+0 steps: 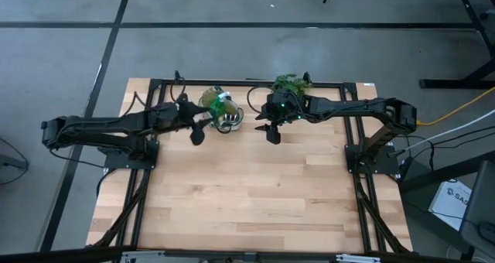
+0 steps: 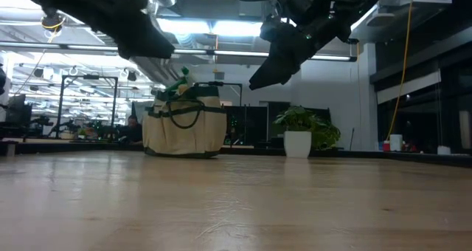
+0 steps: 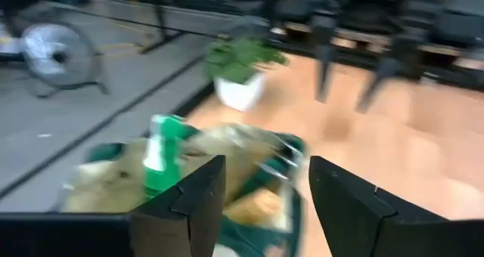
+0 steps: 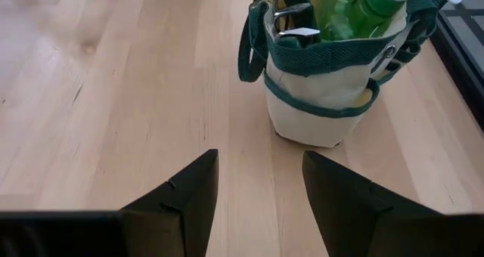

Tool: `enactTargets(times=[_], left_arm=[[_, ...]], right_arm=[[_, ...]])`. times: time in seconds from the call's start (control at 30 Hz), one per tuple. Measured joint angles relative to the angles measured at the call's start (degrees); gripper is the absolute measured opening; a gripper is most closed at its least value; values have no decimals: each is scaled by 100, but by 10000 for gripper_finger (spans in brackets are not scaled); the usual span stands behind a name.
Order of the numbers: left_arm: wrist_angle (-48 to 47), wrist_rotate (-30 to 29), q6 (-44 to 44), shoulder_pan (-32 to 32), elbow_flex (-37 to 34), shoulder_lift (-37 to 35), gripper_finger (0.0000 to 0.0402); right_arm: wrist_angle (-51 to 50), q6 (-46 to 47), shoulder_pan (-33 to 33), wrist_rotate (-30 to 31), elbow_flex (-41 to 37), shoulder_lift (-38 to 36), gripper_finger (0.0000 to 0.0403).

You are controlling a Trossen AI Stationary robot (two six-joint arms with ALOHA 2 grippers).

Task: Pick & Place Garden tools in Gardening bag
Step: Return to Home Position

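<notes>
The tan gardening bag (image 1: 221, 110) with dark green trim stands on its base near the table's far edge. It also shows in the low view (image 2: 184, 125) and the right wrist view (image 4: 333, 68). A bright green plastic tool (image 4: 363, 11) and metal tool parts (image 4: 291, 19) stick up out of it. My left gripper (image 1: 198, 136) is open and empty, raised just near-left of the bag; in the left wrist view (image 3: 265, 200) the bag (image 3: 227, 181) lies below. My right gripper (image 1: 272, 134) is open and empty, raised to the bag's right.
A leafy plant in a white pot (image 1: 290, 85) stands at the far edge, right of the bag, and shows in the low view (image 2: 299, 136). Black frame rails (image 1: 247, 83) border the table. Bare wood (image 1: 247, 193) spreads toward the near edge.
</notes>
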Motion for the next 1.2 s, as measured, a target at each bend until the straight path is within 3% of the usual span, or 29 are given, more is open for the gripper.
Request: enactTargets(times=[0.13,0.47,0.63,0.83,1.03,1.2], left_arm=[[-441,395,91,-196,0,-297,186],[-291,423,1103,-1029,-18,-665,187],[560,1023,1279,-1566,-670,-1001,187],[1612,864,1213,-1890,-1615,-1780,186],[1035,854,1002,-2048,-1716,-2868,185],[824,897,859,-2151,-1716,-3503,183]], right_arm=[[2,-60,0,-2,0,0,195],[320,-102,7,0,0,2,195],[571,-104,0,9,2,2,195],[627,-23,19,13,4,2,195],[268,73,52,13,-11,-222,195],[1031,101,52,11,-679,-794,195]])
